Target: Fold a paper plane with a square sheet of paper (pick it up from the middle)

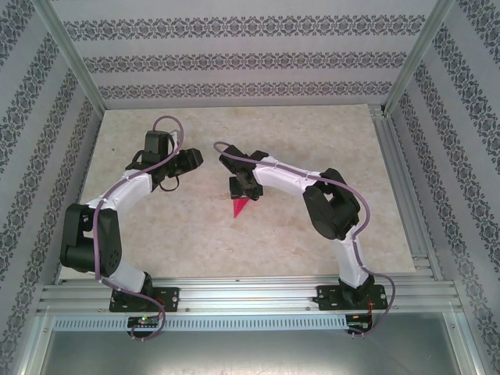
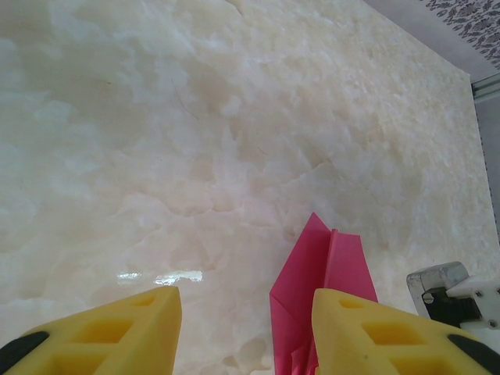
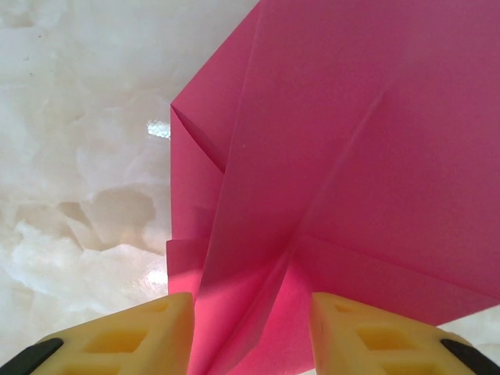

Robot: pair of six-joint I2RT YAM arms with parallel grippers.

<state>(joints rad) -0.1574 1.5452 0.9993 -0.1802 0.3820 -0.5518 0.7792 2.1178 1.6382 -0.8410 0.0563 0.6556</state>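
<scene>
The pink sheet of paper, folded into a narrow paper plane (image 1: 241, 207), lies on the marble table mid-centre, its sharp nose pointing toward the near edge. My right gripper (image 1: 241, 191) hangs right over its wide end. In the right wrist view the paper plane (image 3: 328, 156) spreads flat with a raised centre crease. The right gripper (image 3: 250, 305) is open, its yellow fingers (image 3: 148, 332) apart on either side of the crease. My left gripper (image 1: 191, 160) is further left and back. The left gripper (image 2: 244, 297) is open over bare table, the paper plane (image 2: 312, 273) beside its right finger.
The beige marble tabletop (image 1: 156, 234) stretches round the plane on all sides. Aluminium rails (image 1: 398, 180) frame the right and near edges, and patterned walls enclose the cell. Part of the right gripper's housing (image 2: 449, 293) shows at the right of the left wrist view.
</scene>
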